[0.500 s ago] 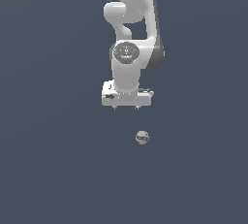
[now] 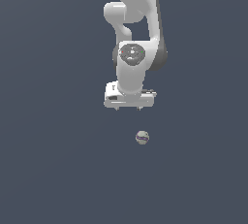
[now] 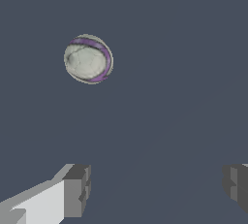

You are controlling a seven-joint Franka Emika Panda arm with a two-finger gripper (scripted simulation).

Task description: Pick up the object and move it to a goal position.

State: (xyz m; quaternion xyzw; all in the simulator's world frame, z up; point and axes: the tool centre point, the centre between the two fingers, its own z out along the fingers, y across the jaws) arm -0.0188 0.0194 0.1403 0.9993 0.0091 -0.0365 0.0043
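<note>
Ball [image 2: 142, 137]: round, no long axis, no clear facing. Off-white, mottled surface; purple band [image 3: 99, 53] curves round one side in wrist view, shows as short dark stripe in exterior view. Rests alone on dark grey ground [image 2: 53, 160], at about 5 o'clock from gripper [image 2: 128, 107], near but apart. Fingers [image 3: 72, 191] spread wide, nothing between them. White arm [image 2: 135, 19] rises above.
</note>
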